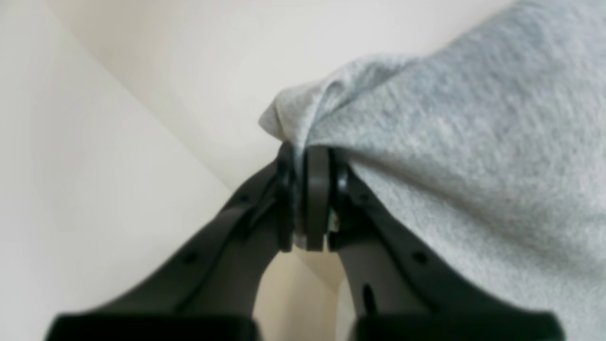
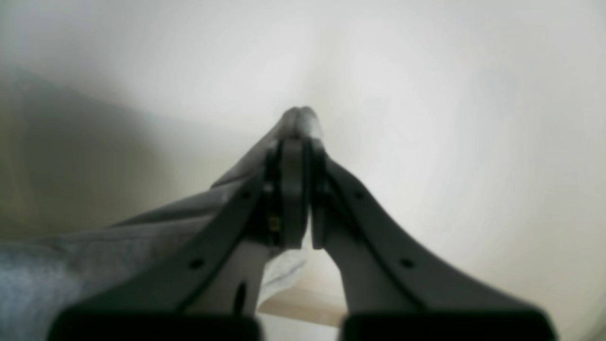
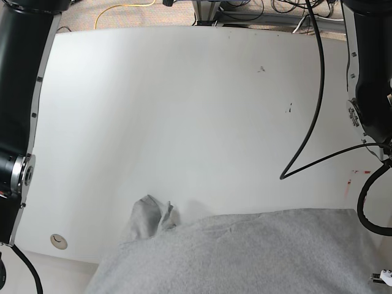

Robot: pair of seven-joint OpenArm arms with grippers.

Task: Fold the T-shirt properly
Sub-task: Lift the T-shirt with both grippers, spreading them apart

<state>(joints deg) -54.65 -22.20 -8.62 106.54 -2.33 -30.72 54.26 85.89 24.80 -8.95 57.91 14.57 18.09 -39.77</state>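
The left gripper (image 1: 310,199) is clamped on a bunched edge of the T-shirt (image 1: 450,156), the grey cloth spreading away to its right. The right gripper (image 2: 298,189) pinches another fold, cloth trailing left. Between them, the shirt hangs spread out in front of the white table's (image 3: 184,110) near edge
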